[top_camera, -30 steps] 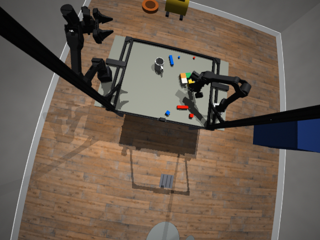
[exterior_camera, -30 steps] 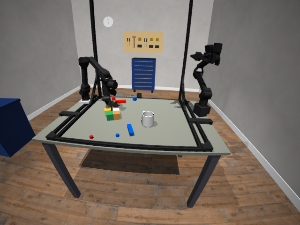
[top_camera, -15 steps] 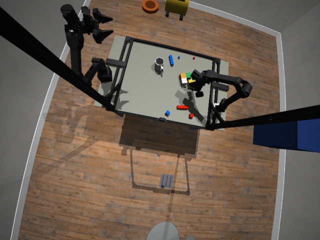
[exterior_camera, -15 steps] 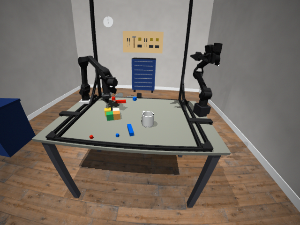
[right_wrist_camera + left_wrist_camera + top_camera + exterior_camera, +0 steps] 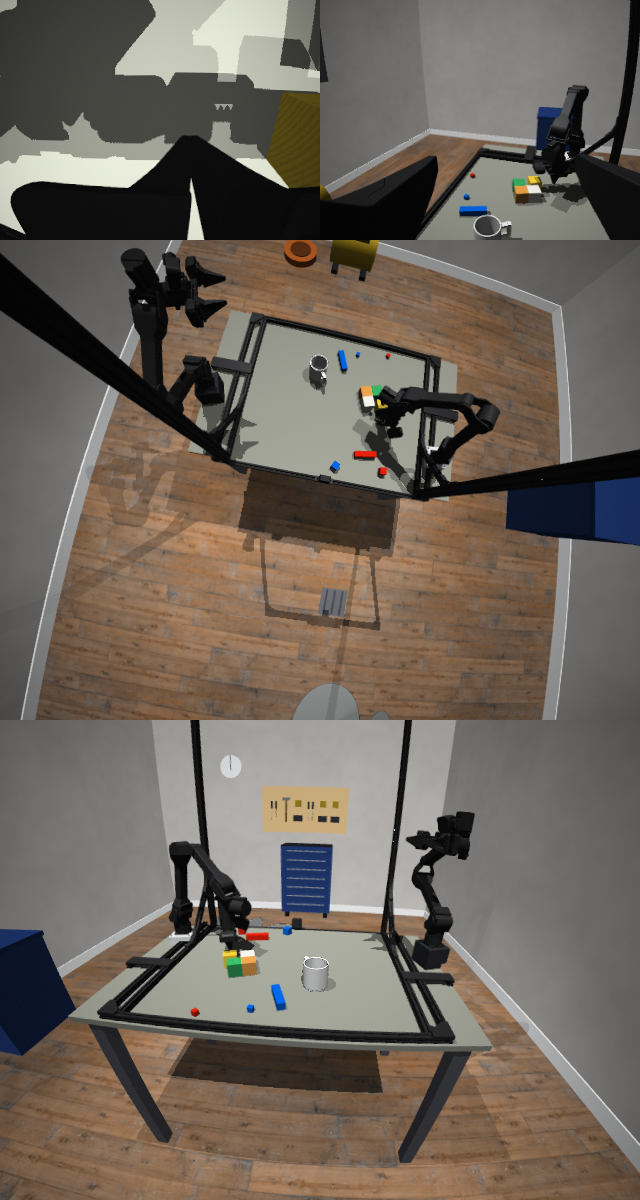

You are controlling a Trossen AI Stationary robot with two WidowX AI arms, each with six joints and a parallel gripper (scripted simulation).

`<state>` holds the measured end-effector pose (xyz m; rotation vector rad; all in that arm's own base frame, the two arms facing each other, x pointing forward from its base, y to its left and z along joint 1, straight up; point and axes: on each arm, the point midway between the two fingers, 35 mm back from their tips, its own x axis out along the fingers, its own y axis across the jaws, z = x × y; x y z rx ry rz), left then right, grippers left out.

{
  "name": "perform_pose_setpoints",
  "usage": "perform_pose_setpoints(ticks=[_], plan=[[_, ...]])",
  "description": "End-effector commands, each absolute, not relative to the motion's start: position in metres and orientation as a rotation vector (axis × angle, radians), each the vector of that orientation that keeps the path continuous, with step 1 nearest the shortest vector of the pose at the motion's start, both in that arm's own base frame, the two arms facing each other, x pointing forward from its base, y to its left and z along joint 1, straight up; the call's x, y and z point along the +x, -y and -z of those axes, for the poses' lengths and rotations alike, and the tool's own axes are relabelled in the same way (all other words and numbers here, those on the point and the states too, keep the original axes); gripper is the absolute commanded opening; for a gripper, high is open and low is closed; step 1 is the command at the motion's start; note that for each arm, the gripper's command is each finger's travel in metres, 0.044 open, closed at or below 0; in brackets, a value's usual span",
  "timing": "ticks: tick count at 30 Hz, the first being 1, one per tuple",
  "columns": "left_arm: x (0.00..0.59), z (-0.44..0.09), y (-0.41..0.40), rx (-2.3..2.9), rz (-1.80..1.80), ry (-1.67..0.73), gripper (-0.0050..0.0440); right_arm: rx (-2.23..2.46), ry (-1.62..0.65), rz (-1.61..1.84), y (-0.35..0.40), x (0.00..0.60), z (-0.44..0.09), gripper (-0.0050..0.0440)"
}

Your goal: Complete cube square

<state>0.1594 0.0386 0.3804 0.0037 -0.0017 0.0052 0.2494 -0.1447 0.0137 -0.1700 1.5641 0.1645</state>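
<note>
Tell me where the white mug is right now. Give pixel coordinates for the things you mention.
In the exterior view, the mug [image 5: 316, 375] [image 5: 315, 975] [image 5: 487, 229] stands right of centre on the table, beside the long blue block [image 5: 342, 360] [image 5: 278, 997] [image 5: 473, 211].

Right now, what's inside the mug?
Looking into the mug, the top view shows a dark, shadowed interior with nothing distinct in it. The exterior view shows some inner wall; the near wall hides the bottom, so I can't say it's empty.

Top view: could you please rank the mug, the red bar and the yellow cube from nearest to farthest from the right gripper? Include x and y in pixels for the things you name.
1. Yellow cube [image 5: 380, 405] [image 5: 227, 957] [image 5: 535, 180] [image 5: 297, 140], right of centre, partly hidden.
2. Red bar [image 5: 365, 454] [image 5: 257, 936], lower down.
3. Mug [image 5: 315, 375] [image 5: 315, 976] [image 5: 487, 233], upper left.
</note>
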Motion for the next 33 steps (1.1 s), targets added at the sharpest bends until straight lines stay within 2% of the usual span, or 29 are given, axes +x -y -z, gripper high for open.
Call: perform_pose_setpoints(ticks=[1,33], plan=[[0.159,-0.38,-0.038,-0.001,0.0,0.001,0.04,-0.165,-1.565,-0.165,0.144,0.249,-0.012,0.0],[0.159,-0.38,-0.038,-0.001,0.0,0.001,0.04,-0.165,-1.565,-0.165,0.16,0.253,-0.012,0.0]])
